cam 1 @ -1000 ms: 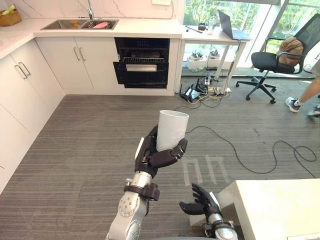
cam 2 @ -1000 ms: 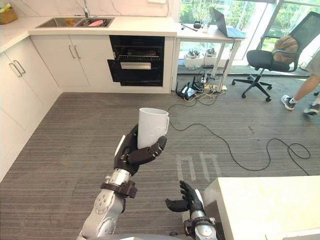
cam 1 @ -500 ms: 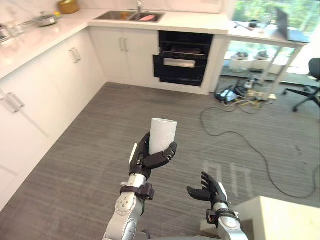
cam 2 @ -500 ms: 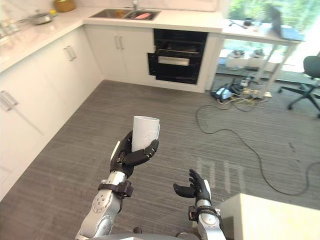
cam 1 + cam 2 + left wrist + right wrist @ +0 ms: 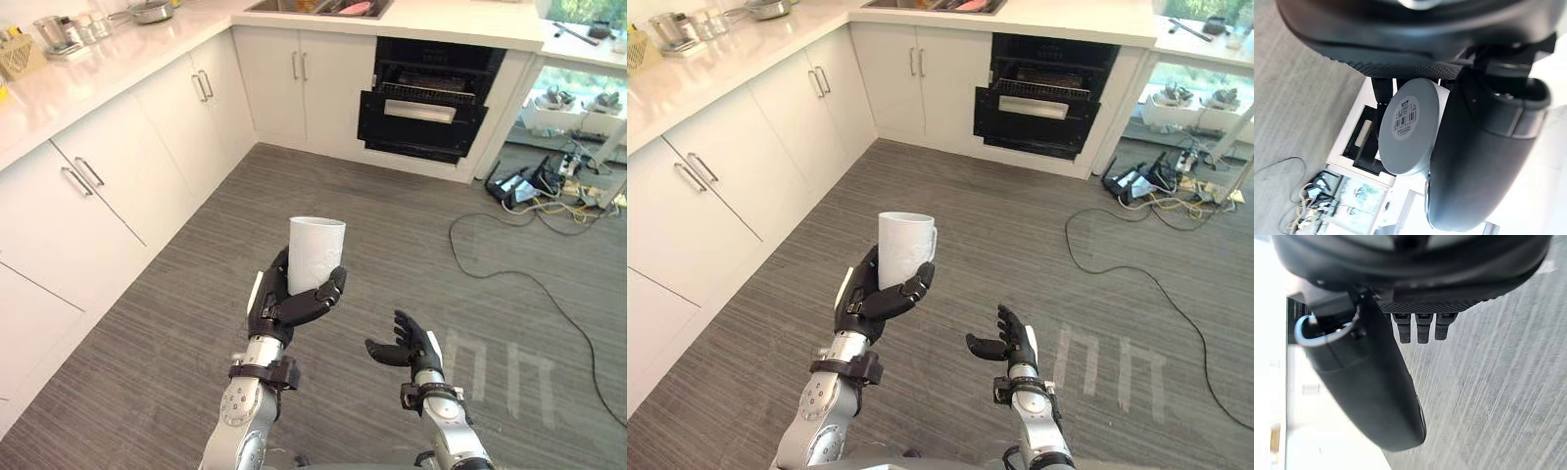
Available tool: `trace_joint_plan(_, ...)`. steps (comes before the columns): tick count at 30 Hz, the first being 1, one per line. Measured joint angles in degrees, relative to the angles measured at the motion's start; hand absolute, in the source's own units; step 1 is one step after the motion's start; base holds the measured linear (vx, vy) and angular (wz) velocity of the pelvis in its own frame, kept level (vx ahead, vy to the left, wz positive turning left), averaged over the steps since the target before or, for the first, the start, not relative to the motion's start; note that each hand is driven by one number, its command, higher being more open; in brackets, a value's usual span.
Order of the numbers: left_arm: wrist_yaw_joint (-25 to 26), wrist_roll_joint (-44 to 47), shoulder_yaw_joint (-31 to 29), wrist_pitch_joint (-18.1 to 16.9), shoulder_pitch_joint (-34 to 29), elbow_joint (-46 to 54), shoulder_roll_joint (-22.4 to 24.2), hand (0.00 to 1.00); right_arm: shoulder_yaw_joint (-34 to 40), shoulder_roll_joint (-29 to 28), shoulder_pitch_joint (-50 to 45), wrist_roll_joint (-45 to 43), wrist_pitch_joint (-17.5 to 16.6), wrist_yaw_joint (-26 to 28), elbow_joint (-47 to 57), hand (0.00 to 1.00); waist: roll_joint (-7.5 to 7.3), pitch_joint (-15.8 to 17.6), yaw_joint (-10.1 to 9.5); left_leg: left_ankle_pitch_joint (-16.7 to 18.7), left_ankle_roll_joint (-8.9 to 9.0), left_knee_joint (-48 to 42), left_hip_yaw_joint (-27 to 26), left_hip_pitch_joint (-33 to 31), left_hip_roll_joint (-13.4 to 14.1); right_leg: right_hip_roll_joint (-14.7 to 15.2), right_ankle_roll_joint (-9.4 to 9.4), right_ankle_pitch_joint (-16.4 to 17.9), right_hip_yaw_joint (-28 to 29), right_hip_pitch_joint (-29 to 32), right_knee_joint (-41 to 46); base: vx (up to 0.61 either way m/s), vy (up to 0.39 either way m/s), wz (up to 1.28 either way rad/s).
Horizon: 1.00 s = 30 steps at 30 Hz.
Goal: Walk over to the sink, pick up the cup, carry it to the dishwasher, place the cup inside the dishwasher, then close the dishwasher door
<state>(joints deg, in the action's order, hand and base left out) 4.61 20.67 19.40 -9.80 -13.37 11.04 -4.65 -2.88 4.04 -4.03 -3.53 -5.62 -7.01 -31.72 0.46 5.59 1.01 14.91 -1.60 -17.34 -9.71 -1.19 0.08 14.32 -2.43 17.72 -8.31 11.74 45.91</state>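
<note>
Stretching across most of the frame is a grey striped floor (image 5: 176, 323), with white cabinets (image 5: 127, 166) under a pale counter (image 5: 98, 69) running down the left side and along the top. The sink (image 5: 313, 5) just shows at the top edge. In the upper right sits the black dishwasher (image 5: 431, 108), its door tipped partly open with a rack visible above it. It is well apart from the robot, with bare floor between. At centre frame the white cup (image 5: 315, 255) stands upright, mouth up, with its handle (image 5: 932, 240) turned toward the right of the picture. The left hand (image 5: 284, 304) has its fingers and thumb wrapped round the lower half of the cup. The right hand (image 5: 407, 343) hangs lower right of centre, fingers loosely spread and holding nothing. From where the cup is held, the dishwasher lies up and to the right, so I'd say the walk over comes before any placing.
</note>
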Motion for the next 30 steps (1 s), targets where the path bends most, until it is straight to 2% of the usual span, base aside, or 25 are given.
trace_joint_plan(1,0.2,0.0,-0.1,0.0,0.0,0.0,-0.1,0.30,0.0,-0.3,-0.7,0.5,0.0,0.0,1.0,0.90,0.15,0.1,0.11,0.0,0.07,2.2,1.5,2.1,0.3,-2.5,1.10,1.1,0.5,2.9,-1.7,0.40,0.023,0.63)
trace_joint_plan(4,0.3,0.1,-0.1,-0.1,0.2,-0.1,-0.2,0.30,0.0,-0.1,-0.8,0.6,0.0,0.3,1.2,0.90,1.21,0.5,1.26,0.3,1.05,5.4,5.0,5.8,2.3,-8.6,0.76,0.3,1.2,8.6,-10.1,0.38,-0.056,0.69)
trace_joint_plan(5,0.3,0.0,0.0,-0.3,0.5,-0.3,-0.4,0.30,0.0,-0.1,-1.2,0.6,0.0,0.3,2.3,0.90,1.02,0.4,1.68,1.1,2.52,5.7,6.1,6.7,2.7,-10.7,0.50,-3.9,2.3,10.0,-17.7,0.43,-0.101,0.79)
trace_joint_plan(6,0.3,0.0,0.2,-0.4,0.7,-0.4,-0.6,0.30,-0.2,0.1,-1.7,0.6,0.0,0.3,3.0,0.90,0.69,0.3,1.75,1.8,3.58,5.6,6.5,7.3,2.7,-11.3,1.32,-10.1,3.3,10.2,-20.6,0.49,-0.114,0.78)
trace_joint_plan(7,0.3,0.0,0.7,-0.4,1.1,-2.1,-0.2,0.30,-0.5,1.1,-2.5,0.6,0.0,0.3,3.8,0.90,2.17,-0.2,1.73,2.6,4.71,5.7,7.6,8.8,3.9,-11.9,1.41,-14.9,3.2,9.5,-19.5,0.52,-0.121,0.52)
trace_joint_plan(8,0.3,0.0,1.1,-0.3,1.1,-2.7,0.0,0.30,-1.0,1.8,-2.9,0.6,0.0,0.3,4.9,0.90,3.38,-0.9,1.40,1.9,6.03,4.9,7.8,8.7,5.5,-12.7,2.68,-13.5,1.7,8.4,-19.6,0.52,-0.140,0.48)
trace_joint_plan(9,0.3,0.0,1.1,-0.3,1.2,-2.7,0.2,0.30,-1.3,2.0,-3.3,0.6,0.0,0.3,6.0,0.90,3.62,-0.9,1.51,1.5,6.65,3.6,8.0,8.4,6.1,-12.8,2.72,-12.7,1.0,7.4,-20.1,0.48,-0.172,0.46)
trace_joint_plan(11,0.3,-0.1,1.0,-0.3,1.5,-2.7,1.4,0.30,-1.8,1.9,-5.6,0.6,0.0,0.3,9.5,0.90,3.89,-0.7,1.60,0.5,8.06,-7.4,8.3,5.0,7.8,-13.6,3.82,-11.4,-1.6,2.6,-22.6,0.43,-0.175,0.54)
trace_joint_plan(12,0.1,-0.1,0.8,-0.3,1.1,-2.4,2.3,0.30,-2.6,2.0,-8.0,0.5,0.0,0.2,13.0,0.90,3.67,-0.5,1.10,-3.4,8.76,-22.8,7.9,-0.2,9.7,-14.2,4.63,-10.9,-2.1,-3.0,-25.4,0.39,-0.137,0.34)
trace_joint_plan(13,0.1,-0.1,0.7,-0.3,0.7,-1.9,2.4,0.30,-2.8,1.9,-8.5,0.5,0.0,0.2,14.2,0.90,3.65,-0.3,0.77,-3.6,8.61,-27.7,7.1,-1.8,10.6,-14.4,4.80,-10.7,-2.1,-5.2,-26.6,0.44,-0.123,0.17)
trace_joint_plan(14,0.1,-0.1,0.7,-0.3,0.0,-0.6,2.7,0.30,-3.3,1.5,-9.1,0.3,0.0,-0.1,16.5,0.90,3.33,0.0,-0.13,-1.9,7.80,-34.8,4.0,-4.6,12.8,-15.0,5.10,-10.3,-1.8,-9.5,-29.4,0.30,-0.049,-0.10)
trace_joint_plan(15,-0.3,-0.1,0.6,-0.5,-0.6,0.8,2.8,0.30,-3.5,1.1,-9.2,0.3,-0.4,-0.2,18.1,0.90,3.12,0.1,-0.85,0.3,6.92,-36.7,1.5,-7.6,14.4,-15.1,4.68,-9.8,-1.4,-12.2,-31.5,0.27,-0.034,-0.13)
trace_joint_plan(17,-0.8,-0.1,0.5,-0.8,-0.7,1.8,2.9,0.30,-3.7,1.1,-8.8,0.3,-1.0,-0.2,18.8,0.90,3.32,0.0,-1.81,2.3,5.79,-34.0,0.5,-11.6,14.9,-15.0,4.46,-7.9,-1.4,-13.8,-32.9,0.20,0.043,-0.03)
trace_joint_plan(18,-1.0,-0.1,0.2,-0.8,-0.7,2.0,2.9,0.30,-3.7,1.2,-7.9,0.3,-1.0,-0.2,17.9,0.90,3.20,0.0,-2.03,2.9,4.91,-28.9,0.6,-14.0,14.1,-14.4,4.71,-6.3,-1.3,-14.7,-32.9,0.25,0.147,0.08)
trace_joint_plan(20,-1.0,-0.1,-0.5,-0.6,-0.8,1.7,3.0,0.30,-3.6,1.3,-6.9,0.3,-1.0,-0.2,15.7,0.90,2.84,0.2,-2.01,2.4,5.14,-19.6,1.7,-16.5,10.5,-12.5,3.50,-4.6,-1.3,-16.1,-32.9,0.25,0.183,0.07)
trace_joint_plan(21,-1.0,-0.2,-1.2,-0.6,-1.0,1.6,3.1,0.30,-3.4,1.5,-6.4,0.3,-1.0,-0.3,13.9,0.90,2.75,0.3,-1.99,0.0,5.59,-12.1,2.2,-17.2,8.0,-10.9,2.03,-3.6,-0.9,-16.5,-32.9,0.27,0.256,-0.17)
trace_joint_plan(22,-0.9,-0.3,-2.1,-0.6,-1.3,1.5,3.1,0.30,-3.1,1.9,-6.1,0.3,-0.9,-0.3,11.8,0.90,2.82,0.3,-2.43,-6.1,5.54,-7.3,2.3,-16.5,6.4,-9.7,0.49,-2.4,0.6,-17.1,-32.6,0.31,0.293,-0.36)
trace_joint_plan(23,-0.8,-0.4,-2.5,-0.6,-1.6,1.5,3.1,0.30,-3.1,2.0,-6.0,0.3,-0.6,-0.3,11.0,0.90,2.78,0.2,-2.99,-9.4,4.37,-6.2,1.7,-15.3,5.8,-9.3,-0.35,-1.8,1.8,-17.4,-32.4,0.38,0.327,-0.49)
trace_joint_plan(24,-0.7,-0.4,-3.8,-0.6,-1.5,1.5,2.9,0.30,-3.3,1.7,-5.5,0.4,-0.1,-0.3,9.8,0.90,2.10,0.1,-3.14,-8.2,2.10,-7.7,0.3,-15.3,4.5,-7.6,-1.30,-1.3,3.8,-17.9,-32.5,0.42,0.342,-0.27)
trace_joint_plan(25,-0.5,-0.4,-4.7,-0.6,-0.9,1.5,2.9,0.30,-3.6,1.5,-5.3,0.4,-0.1,-0.2,9.8,0.90,1.37,0.2,-2.65,-5.6,0.24,-11.4,-0.2,-16.8,3.7,-6.7,-3.11,-1.5,5.3,-17.8,-32.0,0.42,0.335,-0.15)
trace_joint_plan(26,-0.3,-0.4,-4.8,-0.6,-0.8,1.5,2.6,0.30,-3.8,1.4,-5.1,0.5,0.0,-0.2,9.6,0.90,0.91,0.5,-2.75,-4.5,-0.67,-12.9,-1.0,-16.8,3.6,-6.1,-3.53,-1.2,6.1,-17.6,-30.9,0.39,0.327,-0.22)
trace_joint_plan(28,0.1,-0.4,-4.8,-0.4,-1.4,1.5,1.7,0.30,-4.1,0.9,-4.5,0.7,0.3,0.2,9.4,0.90,0.03,0.6,-3.18,-1.3,-1.71,-14.4,-2.5,-15.3,2.8,-4.9,-4.41,-0.6,8.1,-14.7,-22.8,0.34,0.261,-0.36)
trace_joint_plan(30,0.1,-0.7,-4.4,-0.2,-1.4,1.5,-0.4,0.30,-4.1,-0.4,-2.9,1.0,0.4,0.4,9.2,0.90,-1.60,1.2,-2.15,0.1,-3.46,-12.0,-4.0,-10.2,0.5,-2.0,-6.59,-2.0,9.3,-7.8,-4.1,0.39,0.228,-0.12)
